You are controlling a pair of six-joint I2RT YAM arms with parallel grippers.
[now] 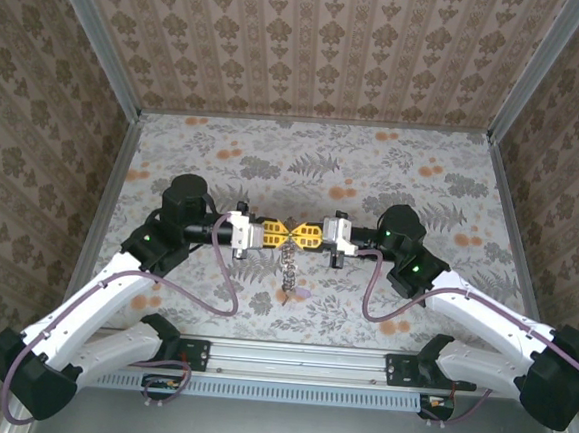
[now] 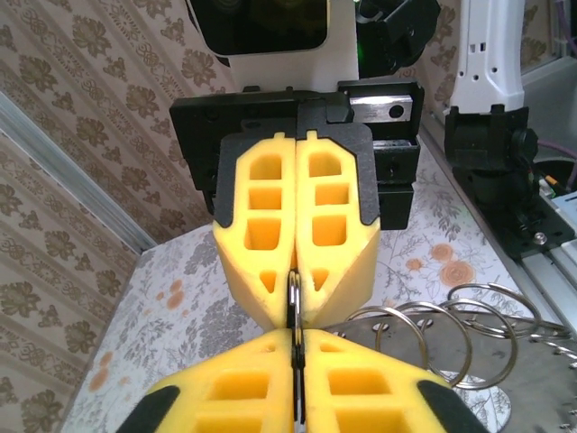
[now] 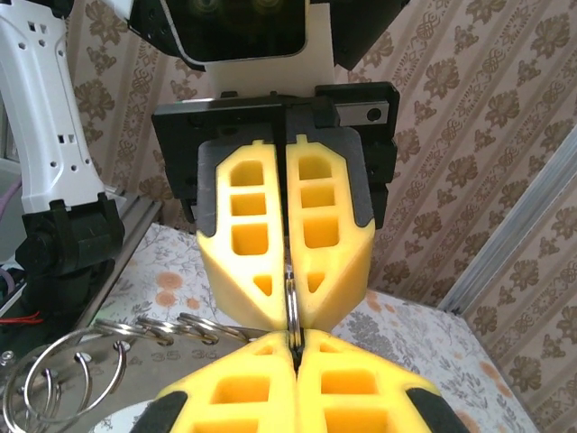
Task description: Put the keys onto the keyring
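Over the flowered bench [image 1: 374, 163], the left claw [image 1: 281, 235] and the right claw [image 1: 298, 236] are brought tip to tip. Both are closed narrow, and the thin metal keyring [image 2: 294, 293] is pinched edge-on by each. Other linked rings [image 2: 451, 338] are seen just beside it. The keys [image 1: 289, 282] are hung under the claws; whether the bench is touched cannot be told.

Floral cloth [image 1: 373, 173] lying flat, patterned walls [image 1: 324, 39] standing round it on three sides, metal rail [image 1: 298, 358] running along the near edge.
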